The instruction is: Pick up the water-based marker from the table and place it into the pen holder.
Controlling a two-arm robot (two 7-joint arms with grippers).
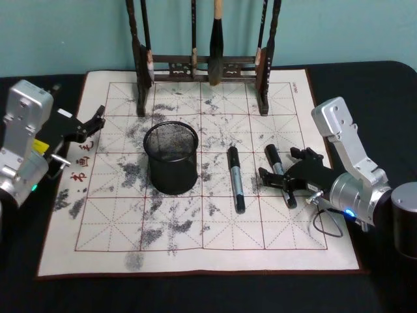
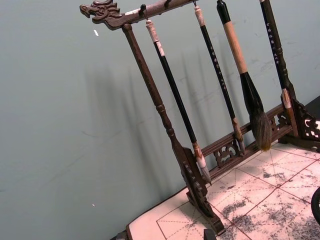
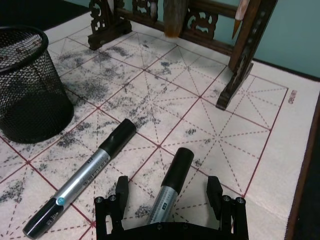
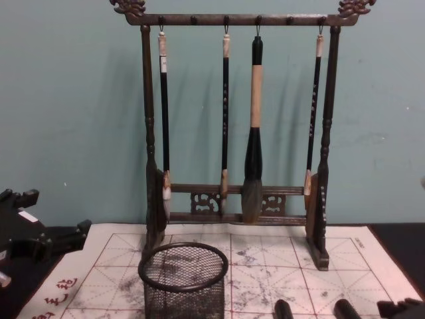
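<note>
While your right hand (image 1: 283,171) sits low over the mat (image 1: 195,241), its jaws stand apart around the water-based marker (image 1: 272,156).

You've got a finger (image 3: 120,192) on each side of the barrel, neither one touching, and the marker lies flat on the mat. The second marker (image 1: 235,179) lies just beside it, between it and the pen holder (image 1: 172,175). That mesh cup stands upright in front of the brush rack (image 1: 260,85). Your left hand (image 1: 88,127) is parked at the mat's left edge above the counter (image 1: 378,98); from this angle it looks to be apart, holding nothing.
</note>
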